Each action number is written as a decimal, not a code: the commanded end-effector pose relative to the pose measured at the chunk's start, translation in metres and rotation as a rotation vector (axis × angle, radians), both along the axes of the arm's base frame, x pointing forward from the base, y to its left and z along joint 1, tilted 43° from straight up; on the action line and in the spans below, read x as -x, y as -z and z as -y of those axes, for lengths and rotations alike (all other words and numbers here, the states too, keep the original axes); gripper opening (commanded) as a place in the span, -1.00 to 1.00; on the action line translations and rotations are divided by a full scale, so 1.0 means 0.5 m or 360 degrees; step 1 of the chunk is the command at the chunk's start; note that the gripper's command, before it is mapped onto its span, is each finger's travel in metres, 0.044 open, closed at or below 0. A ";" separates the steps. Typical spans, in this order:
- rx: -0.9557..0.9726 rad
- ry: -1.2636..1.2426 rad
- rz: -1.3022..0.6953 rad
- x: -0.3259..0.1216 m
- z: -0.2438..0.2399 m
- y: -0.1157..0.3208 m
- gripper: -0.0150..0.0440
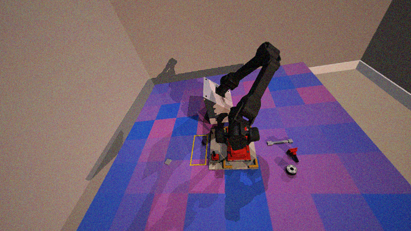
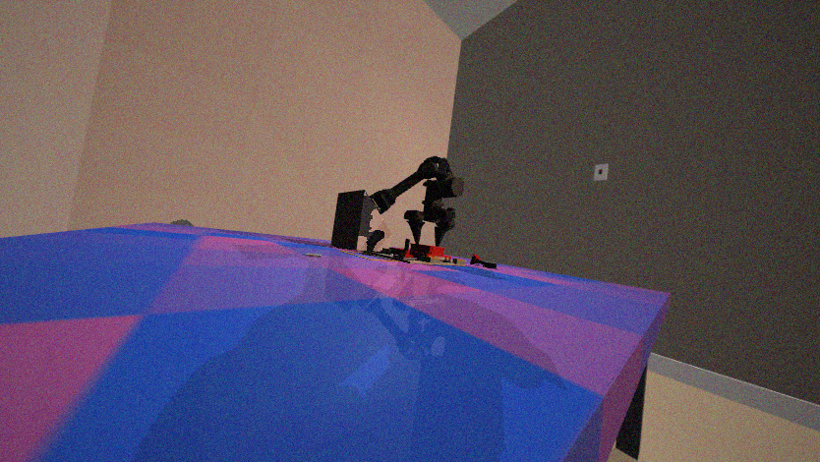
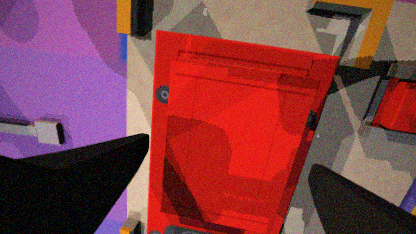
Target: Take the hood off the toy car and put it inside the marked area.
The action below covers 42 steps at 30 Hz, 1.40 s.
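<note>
The toy car (image 1: 238, 154) (image 2: 429, 251) (image 3: 170, 42) is red and lies on a pale board. Its hood (image 3: 250, 120) looks like the raised red panel between my fingers in the wrist view; the exact edge between hood and body is hard to tell. My gripper (image 2: 428, 244) (image 3: 227, 156) is open and empty, pointing down over the car, with one finger to each side. Whether a fingertip touches anything cannot be told. In the top view the arm hides the fingers and part of the car. The marked area (image 1: 197, 164) is a yellow outline left of the board.
A tall box (image 1: 210, 97) (image 2: 348, 220) stands behind the board. A red part with a black knob (image 1: 214, 157) sits on the board's left. A wrench (image 1: 279, 142) (image 3: 47, 131), a red-and-black piece (image 1: 292, 154) and a wheel (image 1: 291, 169) lie right. A grey tile (image 1: 168, 161) lies left.
</note>
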<state>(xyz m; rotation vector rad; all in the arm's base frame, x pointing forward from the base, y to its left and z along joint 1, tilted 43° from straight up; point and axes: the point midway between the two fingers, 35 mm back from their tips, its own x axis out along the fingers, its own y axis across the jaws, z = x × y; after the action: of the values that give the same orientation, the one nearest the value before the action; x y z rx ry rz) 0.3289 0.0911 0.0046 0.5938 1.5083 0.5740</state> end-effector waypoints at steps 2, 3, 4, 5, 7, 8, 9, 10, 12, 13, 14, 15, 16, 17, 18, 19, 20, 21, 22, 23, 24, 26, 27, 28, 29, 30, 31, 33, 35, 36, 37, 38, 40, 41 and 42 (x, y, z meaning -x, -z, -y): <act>-0.0009 0.0005 -0.0009 0.001 -0.004 0.005 1.00; -0.0009 0.0005 -0.0009 0.001 -0.005 0.006 1.00; -0.0009 0.0005 -0.0009 0.001 -0.006 0.006 1.00; -0.0009 0.0005 -0.0009 0.001 -0.006 0.007 1.00; -0.0009 0.0005 -0.0009 0.001 -0.008 0.009 1.00; -0.0009 0.0005 -0.0009 0.001 -0.008 0.009 1.00; -0.0009 0.0005 -0.0009 0.001 -0.009 0.010 1.00; -0.0009 0.0005 -0.0009 0.001 -0.010 0.011 1.00; -0.0009 0.0005 -0.0009 0.001 -0.011 0.012 1.00; -0.0009 0.0005 -0.0009 0.001 -0.012 0.013 1.00; -0.0009 0.0005 -0.0009 0.001 -0.012 0.014 1.00; -0.0009 0.0005 -0.0010 0.001 -0.013 0.014 1.00; -0.0009 0.0005 -0.0010 0.001 -0.014 0.015 1.00; -0.0009 0.0005 -0.0010 0.001 -0.015 0.016 1.00; -0.0009 0.0005 -0.0010 0.001 -0.015 0.017 1.00; -0.0009 0.0005 -0.0010 0.001 -0.016 0.017 1.00; -0.0010 0.0005 -0.0010 0.001 -0.017 0.018 1.00; -0.0010 0.0005 -0.0010 0.001 -0.017 0.019 1.00; -0.0010 0.0005 -0.0010 0.001 -0.018 0.019 1.00; -0.0010 0.0005 -0.0010 0.001 -0.019 0.020 1.00; -0.0010 0.0005 -0.0010 0.001 -0.019 0.021 1.00; -0.0010 0.0005 -0.0010 0.001 -0.021 0.022 1.00; -0.0010 0.0005 -0.0010 0.001 -0.022 0.023 1.00; -0.0010 0.0005 -0.0010 0.002 -0.022 0.024 1.00; -0.0010 0.0005 -0.0010 0.002 -0.023 0.024 1.00; -0.0002 0.0000 0.0001 0.001 -0.020 0.021 0.91; -0.0002 0.0000 0.0001 0.001 -0.020 0.021 0.82; -0.0002 0.0000 0.0001 0.001 -0.020 0.021 0.71; -0.0002 0.0000 0.0001 0.001 -0.020 0.021 0.67; -0.0002 0.0000 0.0001 0.001 -0.020 0.021 0.64; -0.0002 0.0000 0.0001 0.001 -0.020 0.021 0.62; -0.0002 0.0000 0.0001 0.001 -0.020 0.021 0.60; -0.0002 0.0000 0.0001 0.001 -0.020 0.021 0.55; -0.0002 0.0000 0.0001 0.001 -0.020 0.021 0.53; -0.0002 0.0000 0.0001 0.001 -0.020 0.021 0.51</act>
<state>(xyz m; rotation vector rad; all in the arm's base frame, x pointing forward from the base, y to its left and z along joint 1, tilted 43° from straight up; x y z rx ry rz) 0.3286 0.1015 -0.0059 0.5957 1.5080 0.5750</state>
